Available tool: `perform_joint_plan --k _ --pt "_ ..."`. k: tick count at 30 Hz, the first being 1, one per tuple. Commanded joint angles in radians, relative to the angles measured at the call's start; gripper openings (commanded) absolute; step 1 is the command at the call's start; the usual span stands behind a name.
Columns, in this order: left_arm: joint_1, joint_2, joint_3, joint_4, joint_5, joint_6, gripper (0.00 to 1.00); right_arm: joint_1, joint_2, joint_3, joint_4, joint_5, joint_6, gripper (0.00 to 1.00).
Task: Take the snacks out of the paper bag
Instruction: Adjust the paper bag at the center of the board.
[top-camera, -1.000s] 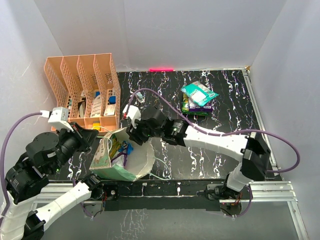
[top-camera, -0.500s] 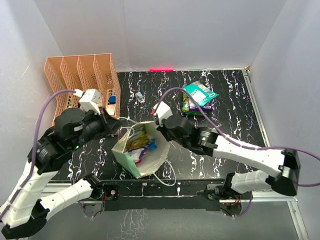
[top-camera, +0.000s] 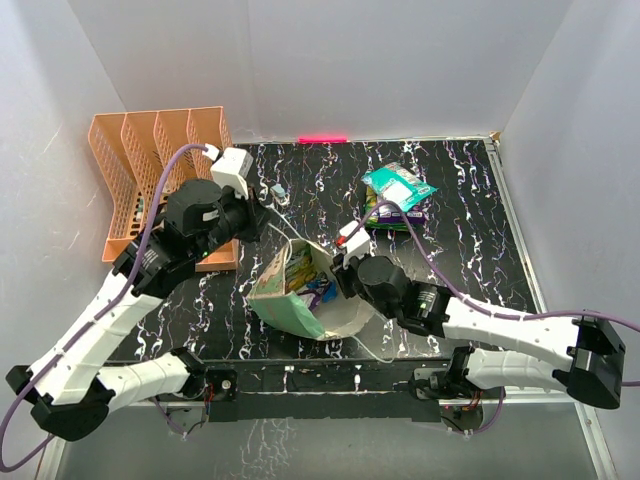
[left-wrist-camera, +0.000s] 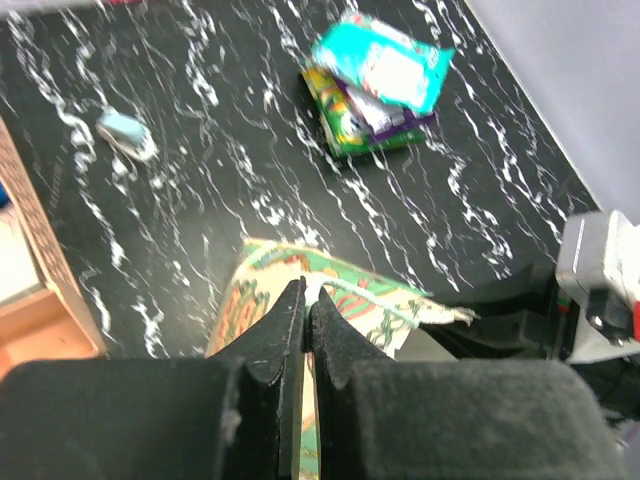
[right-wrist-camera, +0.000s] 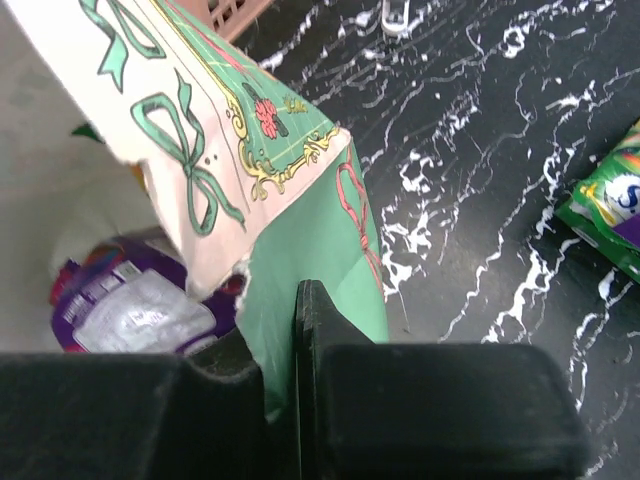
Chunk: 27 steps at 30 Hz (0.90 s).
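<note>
The paper bag (top-camera: 290, 310) sits between the two arms, tilted. Its mint-green side panel faces the near edge of the counter (top-camera: 460, 230), and its mouth opens up and away, so its long axis runs from the near-left up toward the far rim. I can't tell whether the base touches the counter.

The left fingers (left-wrist-camera: 288, 325) are pressed together on the thin handle of the bag, above its top edge. The right fingers (right-wrist-camera: 325, 320) are clamped on the green side panel, just below the torn-looking edge of the printed cream face.

A purple snack packet (right-wrist-camera: 140, 312) lies inside the bag, to the left of the right fingers. Its lower part is cut off by the gripper body. The other packets in the bag (top-camera: 300, 278) are a jumble of colours that is hard to sort out from above.

Well beyond both sets of fingers, a teal packet (left-wrist-camera: 385, 65) rests on top of a small pile of snacks on the counter. The packets under it are mostly covered. A small pale-blue item (left-wrist-camera: 125, 135) lies ahead of the left fingers, too blurred to name. The orange file rack (top-camera: 150, 160) stands behind the left arm, partly hidden by it.
</note>
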<state>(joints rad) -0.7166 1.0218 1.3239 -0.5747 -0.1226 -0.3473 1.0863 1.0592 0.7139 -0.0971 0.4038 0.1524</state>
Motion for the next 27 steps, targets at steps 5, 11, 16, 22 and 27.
perform_joint_plan --k 5,11,16,22,27 --pt "0.0 0.14 0.194 0.16 -0.156 0.249 0.0 -0.002 0.091 0.029 0.306 0.191 0.014 0.07" --pt "0.011 0.286 0.357 0.229 -0.242 0.454 0.0 -0.041 0.212 0.126 0.436 0.243 -0.035 0.07" --pt "0.024 0.342 0.443 0.257 -0.233 0.546 0.0 -0.077 0.31 0.186 0.483 0.225 -0.029 0.07" --pt "0.025 0.26 0.287 0.221 -0.074 0.472 0.0 -0.077 0.275 0.113 0.426 0.133 0.042 0.08" --pt "0.024 0.087 0.047 0.22 0.203 0.308 0.0 -0.077 0.151 0.017 0.227 -0.032 0.109 0.26"
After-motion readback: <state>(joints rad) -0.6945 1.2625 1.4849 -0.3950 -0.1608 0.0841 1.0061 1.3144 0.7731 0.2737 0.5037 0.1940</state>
